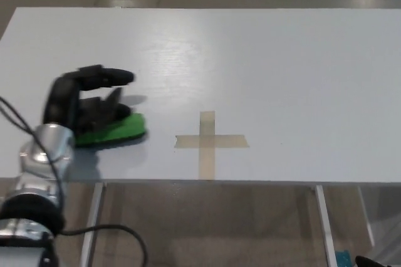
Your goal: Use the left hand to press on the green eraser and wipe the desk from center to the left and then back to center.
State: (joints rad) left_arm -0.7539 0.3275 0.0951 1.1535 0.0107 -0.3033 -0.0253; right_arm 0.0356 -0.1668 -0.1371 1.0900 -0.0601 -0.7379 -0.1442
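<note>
The green eraser (pixel 119 130) lies flat on the white desk (pixel 250 66), well left of the desk's middle. My left hand (pixel 84 101) rests on top of it, black fingers (pixel 100 113) pressed down on its left part while the thumb arches above. Only the eraser's right end and front edge show. The silver forearm comes in from the lower left corner. Only the black tip of my right hand shows, in the lower right corner.
A tan tape cross (pixel 208 141) marks the desk near its front edge, to the right of the eraser. The desk's front edge runs just below the hand. A black cable loops from my left wrist (pixel 37 154).
</note>
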